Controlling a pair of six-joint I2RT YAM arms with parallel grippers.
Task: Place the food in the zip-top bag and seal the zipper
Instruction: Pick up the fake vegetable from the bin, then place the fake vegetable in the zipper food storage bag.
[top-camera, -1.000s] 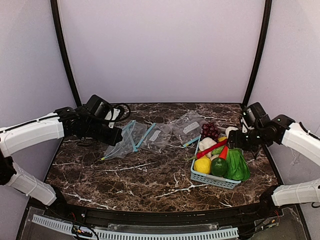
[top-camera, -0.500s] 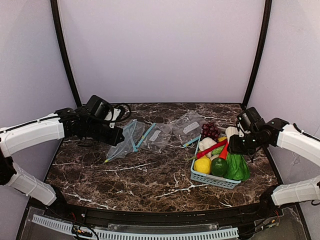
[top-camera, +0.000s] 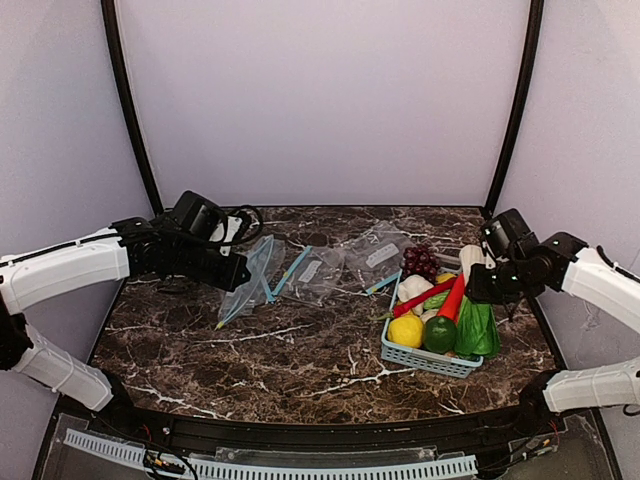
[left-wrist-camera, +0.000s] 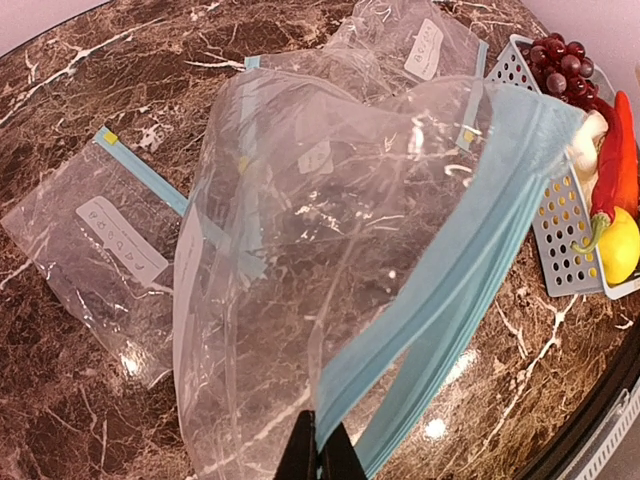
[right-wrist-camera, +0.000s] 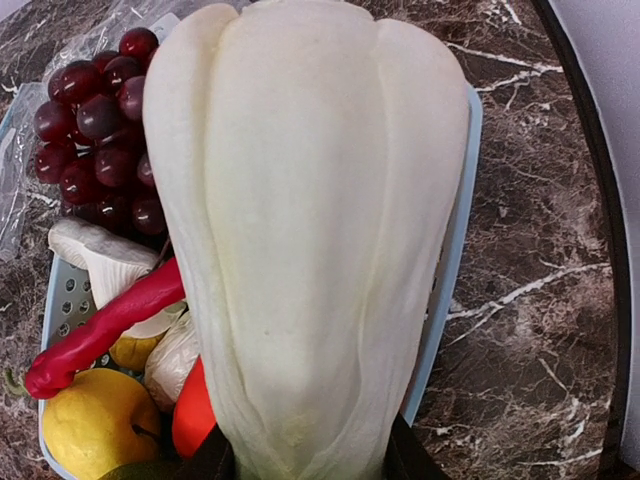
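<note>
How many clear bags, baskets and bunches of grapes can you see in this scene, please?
Clear bags: 4 (large bag, left bag, middle bag, far bag)
Baskets: 1 (basket)
Grape bunches: 1 (purple grapes)
Total: 6

Right gripper (right-wrist-camera: 305, 462): fingers almost wholly hidden behind the leafy vegetable (right-wrist-camera: 310, 230), whose green leaves fall outside the right wrist view. Basket (right-wrist-camera: 455, 250): largely covered by that white stalk. Small bag's label (left-wrist-camera: 120, 238): print too small to read.
</note>
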